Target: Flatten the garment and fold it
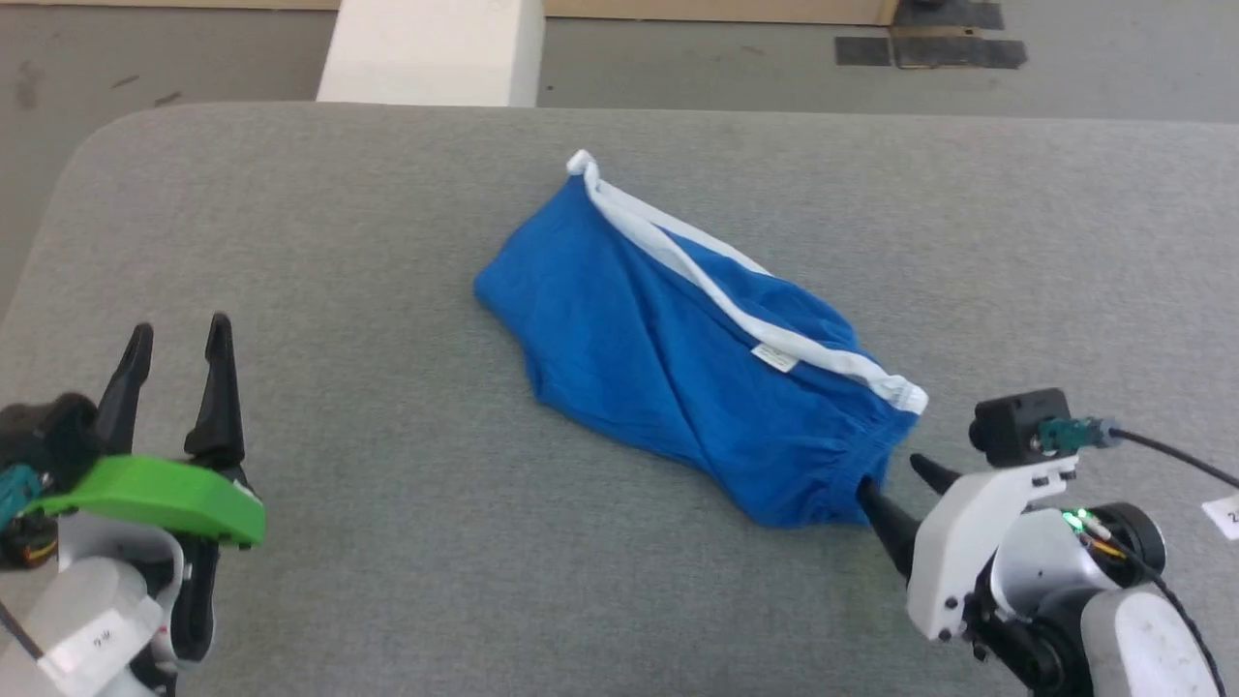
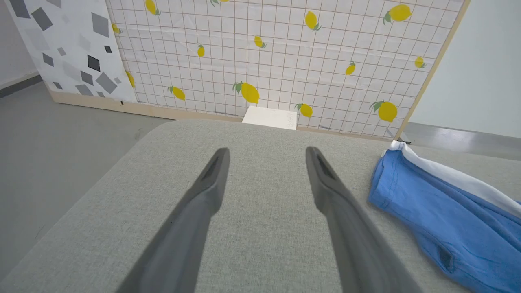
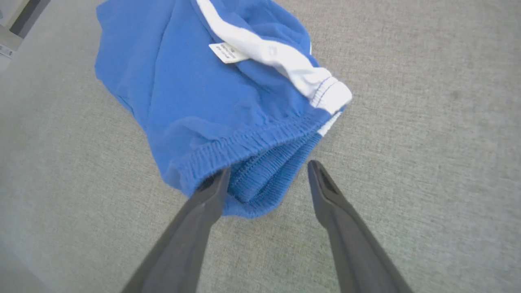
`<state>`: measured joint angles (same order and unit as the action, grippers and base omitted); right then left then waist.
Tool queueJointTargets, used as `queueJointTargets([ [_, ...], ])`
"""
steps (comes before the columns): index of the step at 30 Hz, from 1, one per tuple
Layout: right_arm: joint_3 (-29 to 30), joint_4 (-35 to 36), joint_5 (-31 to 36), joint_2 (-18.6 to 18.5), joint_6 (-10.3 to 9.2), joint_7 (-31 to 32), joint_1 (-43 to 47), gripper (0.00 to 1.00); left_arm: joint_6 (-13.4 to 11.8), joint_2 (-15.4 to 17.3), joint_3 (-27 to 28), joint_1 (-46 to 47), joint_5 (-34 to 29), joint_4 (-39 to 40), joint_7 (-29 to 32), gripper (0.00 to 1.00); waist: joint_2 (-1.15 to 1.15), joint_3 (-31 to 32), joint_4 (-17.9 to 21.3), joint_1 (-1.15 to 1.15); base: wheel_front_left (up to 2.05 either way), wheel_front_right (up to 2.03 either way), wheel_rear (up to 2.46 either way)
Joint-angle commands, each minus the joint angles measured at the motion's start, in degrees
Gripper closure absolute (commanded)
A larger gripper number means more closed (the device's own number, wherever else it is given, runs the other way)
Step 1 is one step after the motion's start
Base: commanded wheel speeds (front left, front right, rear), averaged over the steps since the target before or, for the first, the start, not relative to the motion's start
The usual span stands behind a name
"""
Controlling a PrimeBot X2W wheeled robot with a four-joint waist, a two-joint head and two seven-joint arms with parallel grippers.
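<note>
The garment (image 1: 678, 348) lies bunched mid-frame in the head view on the grey surface (image 1: 387, 242), with its waistband (image 3: 252, 142) toward the lower right. The right fingers (image 3: 211, 195) are spread wide astride the waistband's near fold, one tip at its edge, apparently placed to pinch it for pulling flat. The left fingers (image 1: 218, 387), also spread and empty, hover at lower left, well apart from the cloth.

Nothing reads clearly. The tag (image 3: 228, 53) on the shorts (image 3: 183, 93) carries tiny blurred print. The sticker (image 1: 92, 644) at 7 o'clock is illegible too.
</note>
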<state>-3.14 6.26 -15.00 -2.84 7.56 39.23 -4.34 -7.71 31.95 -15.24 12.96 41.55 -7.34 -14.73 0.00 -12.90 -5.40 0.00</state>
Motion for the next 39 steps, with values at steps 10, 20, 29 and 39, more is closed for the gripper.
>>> queueJointTargets([
  [10,0.85,-11.88,1.77,-0.04,-0.08,-0.46,-4.53,0.00,0.11,-1.45,2.47,-4.01,-0.53,2.45,-0.27,0.00,0.00,-0.92,-1.56,0.00,0.00,0.00,0.00],
  [20,-1.46,-15.99,0.94,-0.04,-0.08,-1.28,-6.95,1.00,2.02,-1.47,0.45,-2.40,-0.40,1.56,1.53,0.00,0.00,-1.69,-0.07,0.00,0.00,0.00,0.00],
  [29,-2.17,-12.30,-1.06,-0.04,-0.08,-2.13,-7.66,1.00,5.51,-3.94,-6.95,11.07,-0.70,-4.64,13.76,0.00,0.00,-3.00,1.98,0.00,0.00,0.00,0.00],
  [39,-4.82,-9.10,-2.58,-0.04,-0.08,-2.57,-7.99,1.00,10.03,-7.47,-14.80,27.08,-2.00,-19.10,28.80,0.00,0.00,-6.77,6.12,0.00,0.00,0.00,0.00],
])
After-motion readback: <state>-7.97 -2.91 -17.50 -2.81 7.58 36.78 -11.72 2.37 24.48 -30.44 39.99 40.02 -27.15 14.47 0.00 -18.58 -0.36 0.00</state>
